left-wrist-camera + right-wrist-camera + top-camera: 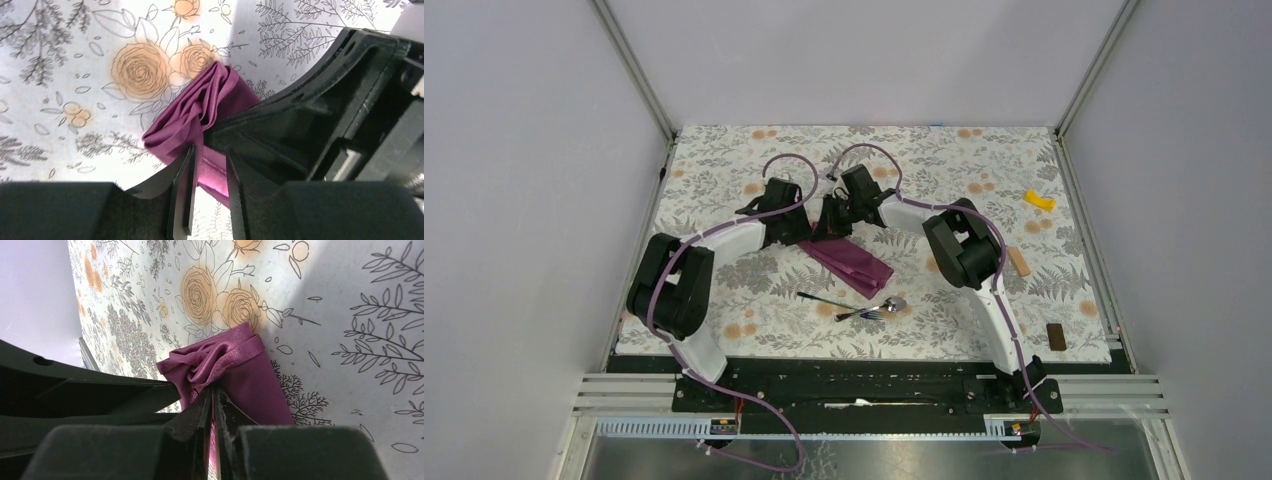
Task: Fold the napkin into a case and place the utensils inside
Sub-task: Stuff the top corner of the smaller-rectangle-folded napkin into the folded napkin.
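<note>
Enclosure: plain pale grey walls on three sides, metal corner posts. Bench (864,368) covered by a floral grey-orange tablecloth (944,170).

Left arm (679,285) reaches in from 8 o'clock and right arm (969,250) from 4 o'clock. Both wrists converge just past bench centre, toward 12 o'clock.

Napkin (852,262): dark purple cloth folded into a narrow oblong packet. It lies near bench centre, with its long axis running from 10 o'clock to 4 o'clock. The 10 o'clock end is bunched into creases, and both tools meet there.

Left tool (210,172): fingers a little apart, with a shiny fold of the napkin filling the gap between them; reads as opening, not clamped on the cloth.

Right tool (213,407): fingers nearly together, pinching the napkin's gathered end.

Utensils lie on the tablecloth at 6 o'clock of the napkin, close to it, not inside it. Spoon (882,308) has its bowl toward 3 o'clock. The thin-handled piece (824,298) crosses its handle.

Tan block (1019,262) by the right arm, small brown block (1055,336) at 4 o'clock, small yellow piece (1039,200) at 2 o'clock.
</note>
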### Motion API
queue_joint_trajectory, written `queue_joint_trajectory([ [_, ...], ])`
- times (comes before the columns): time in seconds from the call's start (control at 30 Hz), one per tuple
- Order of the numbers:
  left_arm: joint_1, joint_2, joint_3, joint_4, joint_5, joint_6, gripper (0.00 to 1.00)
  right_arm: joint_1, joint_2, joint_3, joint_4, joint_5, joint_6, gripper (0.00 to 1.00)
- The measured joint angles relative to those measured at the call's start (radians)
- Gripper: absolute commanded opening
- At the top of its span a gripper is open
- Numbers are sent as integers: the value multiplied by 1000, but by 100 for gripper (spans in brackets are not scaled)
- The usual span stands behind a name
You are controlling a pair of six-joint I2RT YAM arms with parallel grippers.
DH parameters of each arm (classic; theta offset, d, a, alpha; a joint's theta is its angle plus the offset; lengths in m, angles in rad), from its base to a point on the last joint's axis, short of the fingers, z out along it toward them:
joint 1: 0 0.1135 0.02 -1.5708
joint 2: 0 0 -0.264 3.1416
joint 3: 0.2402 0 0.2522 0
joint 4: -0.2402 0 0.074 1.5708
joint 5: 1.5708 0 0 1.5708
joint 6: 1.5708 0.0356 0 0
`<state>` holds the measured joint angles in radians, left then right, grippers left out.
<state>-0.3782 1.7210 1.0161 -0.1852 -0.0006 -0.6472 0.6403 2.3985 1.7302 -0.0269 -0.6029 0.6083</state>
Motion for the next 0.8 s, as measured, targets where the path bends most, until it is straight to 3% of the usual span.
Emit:
queue_joint_trajectory([
  [0.13,26,-78,-45,-2,31,-1,34,0,2,0,5,0,3,11],
  [0.33,77,-183,-107,5,55,-19,18,0,4,0,11,-2,3,11],
  [0.53,104,-93,-115,53,108,-37,26,0,8,10,2,-1,2,10],
  [0.8,88,-23,-115,115,143,-55,25,22,41,80,-35,18,-5,10],
])
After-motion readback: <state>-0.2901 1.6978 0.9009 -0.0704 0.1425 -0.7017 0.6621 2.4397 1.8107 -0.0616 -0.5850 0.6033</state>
